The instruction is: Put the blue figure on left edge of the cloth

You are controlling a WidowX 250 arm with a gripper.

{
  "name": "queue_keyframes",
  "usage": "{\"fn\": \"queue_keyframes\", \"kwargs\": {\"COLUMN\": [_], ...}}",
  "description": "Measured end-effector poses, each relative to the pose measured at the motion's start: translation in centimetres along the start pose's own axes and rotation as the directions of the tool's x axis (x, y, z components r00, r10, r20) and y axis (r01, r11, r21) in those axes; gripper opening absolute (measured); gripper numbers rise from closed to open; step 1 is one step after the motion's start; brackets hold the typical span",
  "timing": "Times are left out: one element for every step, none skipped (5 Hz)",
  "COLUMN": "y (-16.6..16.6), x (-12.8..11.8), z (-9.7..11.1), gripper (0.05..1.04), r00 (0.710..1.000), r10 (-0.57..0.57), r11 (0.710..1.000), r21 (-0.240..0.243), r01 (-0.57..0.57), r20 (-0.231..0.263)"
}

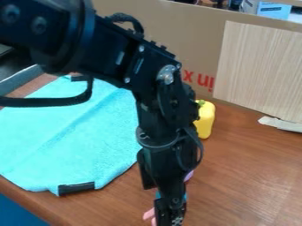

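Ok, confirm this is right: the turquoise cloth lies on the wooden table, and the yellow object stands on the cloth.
Wrong on the yellow object: the camera view shows it on the wooden table, off the turquoise cloth.

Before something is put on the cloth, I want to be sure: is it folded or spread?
Spread: the light-blue cloth lies wide and flat on the wooden table, a crease running diagonally across it.

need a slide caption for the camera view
Robot arm over a brown table, its hand hiding most of a blue figure, near a turquoise cloth
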State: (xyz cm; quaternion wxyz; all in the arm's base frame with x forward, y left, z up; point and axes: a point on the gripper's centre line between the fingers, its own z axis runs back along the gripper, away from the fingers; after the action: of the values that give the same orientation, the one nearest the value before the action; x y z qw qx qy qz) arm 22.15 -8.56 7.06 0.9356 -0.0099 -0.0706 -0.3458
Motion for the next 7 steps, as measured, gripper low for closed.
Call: {"fn": "queue_keyframes", "kwargs": {"y": [0.2,0.2,0.6,1.0,1.0,1.5,3.6], "x": [0.8,1.6,1.7,1.7,1.6,1.0,1.4], "z": [-0.1,-0.1,-0.4,-0.4,-0.4,-0.1,2.0], "gripper": [1.0,0.97,0.707,0.647,0.647,0.647,0.647], "r00": [1.0,0.999,0.993,0.991,0.991,0.988,0.968], "r10": [0.018,0.044,0.113,0.127,0.125,0.154,0.247], "r11": [1.0,0.999,0.993,0.992,0.992,0.987,0.966], "r21": [-0.004,-0.012,-0.021,-0.022,-0.021,-0.046,-0.094], "r01": [-0.018,-0.044,-0.112,-0.126,-0.124,-0.152,-0.242], "r20": [0.013,0.03,0.036,0.045,0.051,0.034,0.046]}}
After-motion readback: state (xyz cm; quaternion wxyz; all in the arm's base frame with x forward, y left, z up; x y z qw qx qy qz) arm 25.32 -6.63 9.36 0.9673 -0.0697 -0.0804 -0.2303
